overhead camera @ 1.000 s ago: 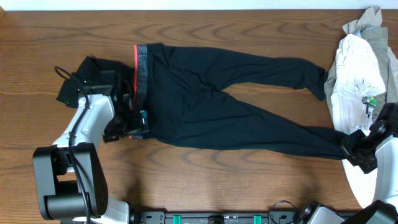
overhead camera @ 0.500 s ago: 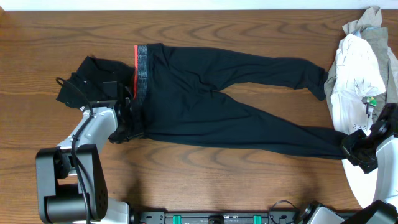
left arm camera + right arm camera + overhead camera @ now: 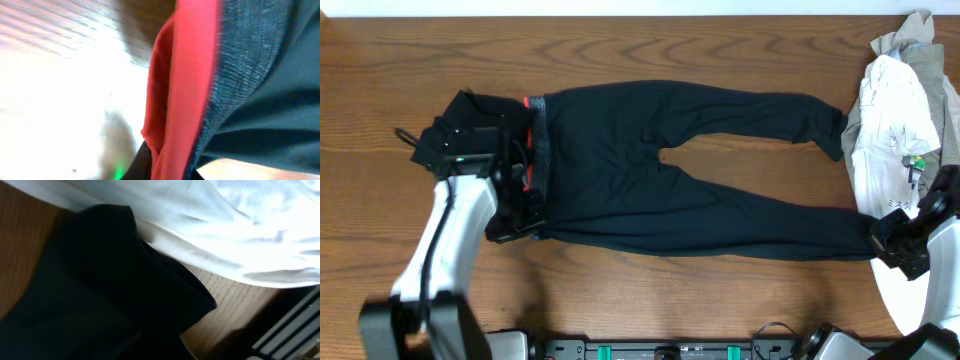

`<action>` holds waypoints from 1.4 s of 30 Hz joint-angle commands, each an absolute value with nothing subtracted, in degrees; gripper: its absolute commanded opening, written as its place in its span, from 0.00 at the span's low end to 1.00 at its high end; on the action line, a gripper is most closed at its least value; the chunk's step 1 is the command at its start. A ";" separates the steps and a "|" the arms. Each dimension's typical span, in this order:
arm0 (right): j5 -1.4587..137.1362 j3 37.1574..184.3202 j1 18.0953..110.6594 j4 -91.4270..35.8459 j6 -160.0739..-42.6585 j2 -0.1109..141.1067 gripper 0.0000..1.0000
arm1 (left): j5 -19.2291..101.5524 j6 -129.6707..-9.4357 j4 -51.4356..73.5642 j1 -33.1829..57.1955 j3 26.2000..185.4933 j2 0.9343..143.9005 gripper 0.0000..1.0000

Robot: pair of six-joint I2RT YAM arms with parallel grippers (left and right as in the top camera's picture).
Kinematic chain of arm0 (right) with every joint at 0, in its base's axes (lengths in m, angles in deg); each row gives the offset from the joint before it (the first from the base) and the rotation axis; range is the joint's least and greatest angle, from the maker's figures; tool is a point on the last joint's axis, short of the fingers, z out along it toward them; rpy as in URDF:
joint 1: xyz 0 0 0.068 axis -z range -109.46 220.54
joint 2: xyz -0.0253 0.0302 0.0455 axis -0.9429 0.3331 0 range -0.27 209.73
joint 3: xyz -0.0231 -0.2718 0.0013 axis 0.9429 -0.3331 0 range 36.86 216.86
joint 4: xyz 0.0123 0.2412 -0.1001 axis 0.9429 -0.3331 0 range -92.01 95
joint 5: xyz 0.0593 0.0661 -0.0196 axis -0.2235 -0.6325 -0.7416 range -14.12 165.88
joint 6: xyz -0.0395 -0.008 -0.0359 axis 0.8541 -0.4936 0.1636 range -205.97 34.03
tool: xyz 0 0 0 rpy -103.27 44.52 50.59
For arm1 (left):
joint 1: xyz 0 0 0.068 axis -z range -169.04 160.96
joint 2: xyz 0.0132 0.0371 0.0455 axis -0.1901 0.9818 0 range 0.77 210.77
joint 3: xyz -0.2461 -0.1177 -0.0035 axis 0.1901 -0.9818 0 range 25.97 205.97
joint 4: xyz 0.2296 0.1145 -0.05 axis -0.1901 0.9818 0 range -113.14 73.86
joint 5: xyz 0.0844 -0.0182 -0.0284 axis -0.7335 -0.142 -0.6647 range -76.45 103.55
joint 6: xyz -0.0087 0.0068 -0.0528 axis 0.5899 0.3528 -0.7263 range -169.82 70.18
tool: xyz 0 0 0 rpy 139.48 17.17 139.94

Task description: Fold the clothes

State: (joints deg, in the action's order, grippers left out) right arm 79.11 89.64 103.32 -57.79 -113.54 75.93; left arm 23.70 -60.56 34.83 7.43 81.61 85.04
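- Leggings, dark navy, lie spread across the middle of the bench. Their waistband is toward the left of the overhead frame, and the two legs run off to the right in a narrow V.
- Our left pincer sits at the lower corner of the waistband. In the left wrist view the red lining and grey knit band hang right before the lens with bare wood below. We judge the pincer to be clamped on the waistband and lifting it, though its fingers are hidden by cloth.
- Our right pincer is at the lower right of the frame, over the cuff of the lower leg. In the right wrist view dark cloth fills the lower left, but no finger shows. It is closed on the cuff, not only resting there.
- One arm at each end of the same long edge looks to us like a way to keep the leggings taut. That would let the lower leg be carried over the upper one.
- A white garment and a grey garment are heaped loose at the right edge. The upper leg's cuff lies just beside them, perhaps touching.
- We see no basket, bin or tray; everything lies directly on the bench.
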 commanded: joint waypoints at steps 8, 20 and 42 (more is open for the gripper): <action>76.68 100.91 103.73 -65.48 -109.37 74.92 0.01 | 12.42 -66.66 47.42 7.34 87.31 70.35 0.06; 76.40 106.38 103.69 -68.50 -106.85 73.44 0.01 | 9.78 -66.39 55.38 3.54 90.79 66.57 0.06; 62.32 106.68 93.92 -46.01 -112.21 86.42 0.02 | 15.92 -58.33 40.21 2.95 96.19 78.77 0.10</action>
